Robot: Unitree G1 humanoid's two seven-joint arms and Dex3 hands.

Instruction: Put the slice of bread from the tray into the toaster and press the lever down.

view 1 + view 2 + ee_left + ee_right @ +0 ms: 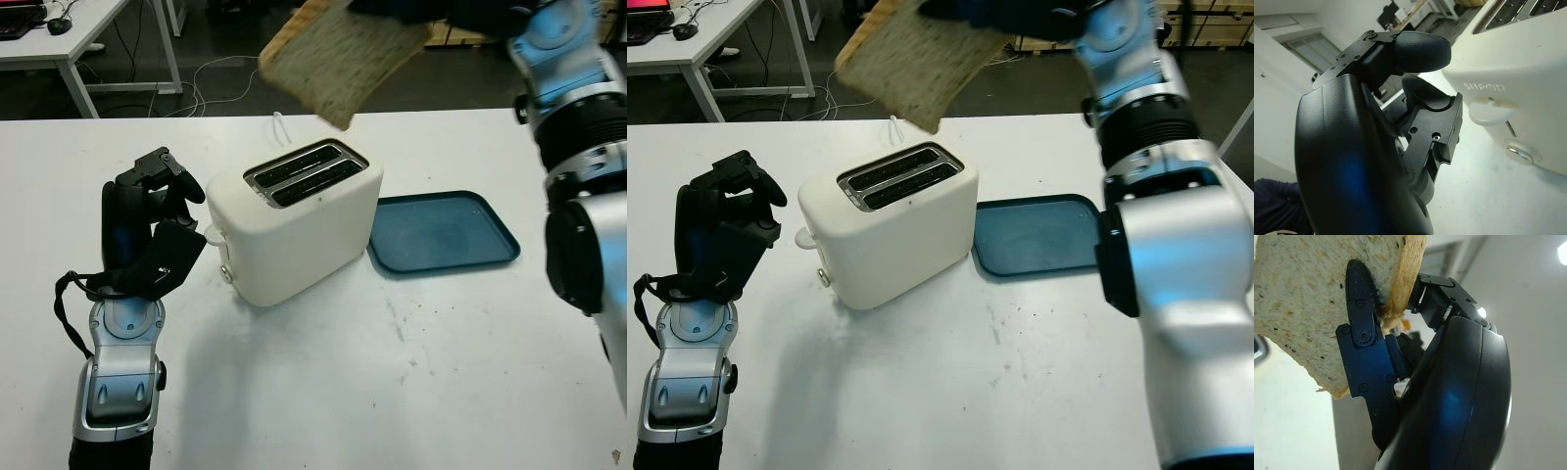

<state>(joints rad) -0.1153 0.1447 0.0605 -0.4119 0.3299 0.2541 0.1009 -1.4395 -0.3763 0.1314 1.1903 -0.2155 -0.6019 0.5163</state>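
A slice of bread [338, 61] hangs tilted in the air above the white toaster [294, 220], pinched in our right hand [1400, 357], whose fingers [1361, 328] close on both faces of the slice near one edge. The slice's lower corner points down toward the toaster's two open slots [304, 173], still clear of them. The right arm reaches in high from the far right side of the table [392, 392].

The toaster stands at an angle near the middle of the white table, its lever [1488, 110] and a round knob [1520, 152] on the end facing our left hand [157, 230]. That hand is held roughly level, tipped slightly up, just beside the toaster's lever end, fingers curled and holding nothing, not touching the toaster so far as we can tell.

On the toaster's other side lies the dark blue tray [446, 233], flat on the table and just beside the toaster's base. Beyond the table, cables [211, 83] trail on the dark floor, and a second white desk [69, 44] stands at the far left.
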